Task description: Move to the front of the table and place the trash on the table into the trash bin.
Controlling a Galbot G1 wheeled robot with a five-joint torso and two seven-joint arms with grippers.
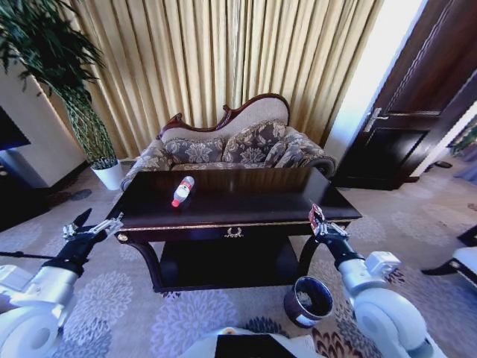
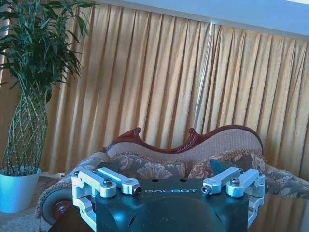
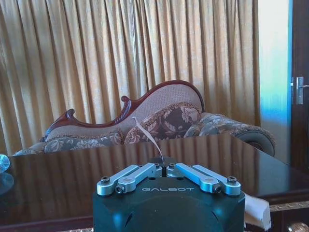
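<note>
The bottle [image 1: 182, 191] lay on the dark surface [image 1: 246, 205]; right pincer [image 1: 316, 218], at its front-right corner, pinched a wrapper [image 1: 315, 215]; left pincer [image 1: 112, 221] gaped wide.

The bottle [image 3: 2, 163] is wholly inside the head camera's picture.

Quick count: one large dark glossy wooden table [image 1: 246, 205] mid-frame, with one clear plastic bottle with a red cap [image 1: 182, 191] lying on it. One small dark cylindrical bin [image 1: 308, 301] at lower right. One floral upholstered sofa with carved wood trim [image 1: 231, 145] behind, one tall green plant in a white pot [image 1: 89, 127] at upper left, one dark wooden door [image 1: 410, 112] at upper right. Two silver-fingered grippers: left [image 1: 93, 227], right [image 1: 322, 224].
</note>
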